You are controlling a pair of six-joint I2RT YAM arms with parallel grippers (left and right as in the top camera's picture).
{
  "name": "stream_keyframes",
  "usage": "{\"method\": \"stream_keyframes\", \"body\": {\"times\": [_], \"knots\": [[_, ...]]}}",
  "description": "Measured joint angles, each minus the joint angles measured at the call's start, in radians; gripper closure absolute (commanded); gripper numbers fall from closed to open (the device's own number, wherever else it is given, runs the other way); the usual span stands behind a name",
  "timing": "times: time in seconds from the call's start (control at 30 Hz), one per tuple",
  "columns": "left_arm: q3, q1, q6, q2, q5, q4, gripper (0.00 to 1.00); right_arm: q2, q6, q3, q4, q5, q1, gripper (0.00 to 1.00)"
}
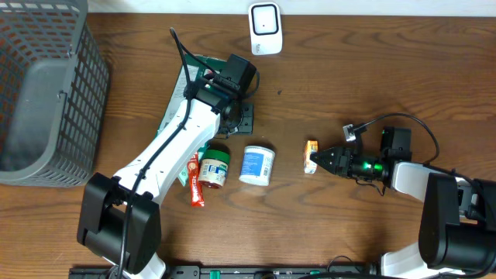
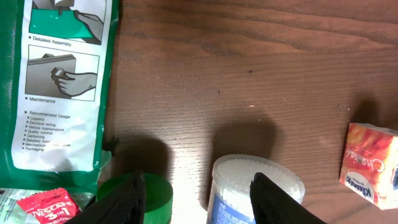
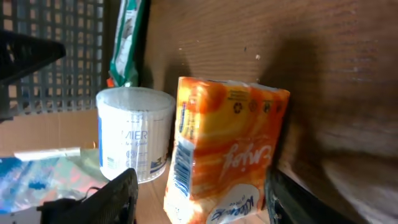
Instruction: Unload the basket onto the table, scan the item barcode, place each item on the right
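Brown wood table (image 1: 349, 85), orange tissue pack (image 1: 311, 156) sitting just right of the cotton-swab tub (image 1: 256, 164). Right fingers (image 1: 322, 159) spread open either side of it, not squeezing. Left fingers (image 1: 235, 118) partly open, holding nothing, by the green packet (image 2: 62, 74).

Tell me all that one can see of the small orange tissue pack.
The tissue pack is a small orange packet of soft plastic with white lettering and, on one narrow side, what looks like a barcode. It rests on the wooden table, right of the white tub and apart from it. The right gripper stands open around it; contact is unclear.
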Motion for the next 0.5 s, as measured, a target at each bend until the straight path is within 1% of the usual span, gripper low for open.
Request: {"method": "stream_keyframes", "body": {"times": [0.07, 0.13, 0.23, 0.3, 0.37, 0.4, 0.43, 0.47, 0.5], "knots": [[0.000, 0.000, 0.000, 0.000, 0.000, 0.005, 0.48, -0.016, 0.018, 0.011, -0.034, 0.023, 0.000, 0.37], [0.000, 0.000, 0.000, 0.000, 0.000, 0.007, 0.46, -0.059, 0.031, 0.037, -0.100, 0.067, 0.000, 0.36], [0.014, 0.000, 0.006, 0.000, 0.000, 0.005, 0.44, -0.134, 0.046, 0.104, -0.219, 0.153, 0.000, 0.36], [0.040, 0.000, 0.007, -0.006, 0.000, 0.006, 0.44, -0.188, 0.053, 0.159, -0.298, 0.225, 0.000, 0.31], [0.058, -0.007, 0.007, -0.027, 0.000, 0.011, 0.44, -0.235, 0.053, 0.230, -0.412, 0.328, 0.000, 0.29], [0.063, -0.015, 0.007, -0.041, -0.003, 0.011, 0.44, -0.252, 0.056, 0.258, -0.442, 0.375, 0.000, 0.28], [0.066, -0.027, 0.007, -0.050, -0.004, 0.011, 0.43, -0.260, 0.055, 0.271, -0.460, 0.401, 0.000, 0.24], [0.071, -0.047, 0.007, -0.058, -0.004, 0.011, 0.43, -0.275, 0.057, 0.311, -0.507, 0.478, 0.000, 0.20], [0.074, -0.069, 0.007, -0.058, -0.004, 0.014, 0.38, -0.281, 0.059, 0.333, -0.544, 0.542, 0.000, 0.14]]}}
